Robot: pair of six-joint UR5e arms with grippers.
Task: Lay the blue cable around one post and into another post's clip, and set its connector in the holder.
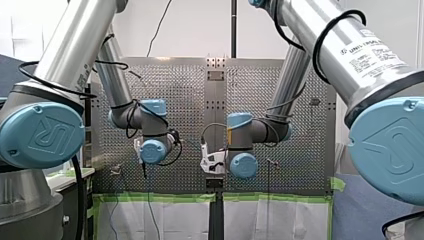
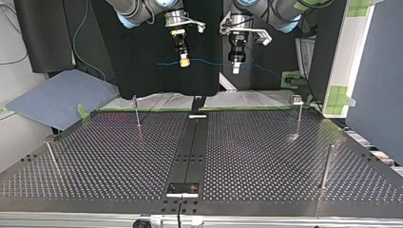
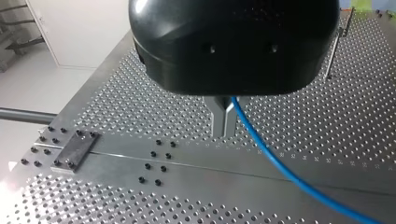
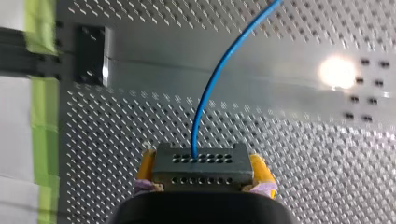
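Note:
The thin blue cable (image 2: pixel 209 62) hangs slack in the air between my two grippers, high above the perforated table (image 2: pixel 256 156). My left gripper (image 2: pixel 236 68), at the top view's right, is shut on it; in the left wrist view its metal fingers (image 3: pixel 217 122) pinch the blue cable (image 3: pixel 280 165), which runs off beside them. My right gripper (image 2: pixel 184 60), at the top view's left, is shut on the cable too. In the right wrist view yellow pads (image 4: pixel 259 170) flank a grey holed block (image 4: pixel 201 164), from which the cable (image 4: pixel 212 88) rises. I cannot make out the connector.
Thin posts stand on the table: one at the back left (image 2: pixel 137 111), one topped with a clip at the back right (image 2: pixel 298 116), and one near each side edge (image 2: pixel 326 166) (image 2: pixel 51 157). A dark plate (image 2: pixel 182 189) sits on the centre strip near the front edge.

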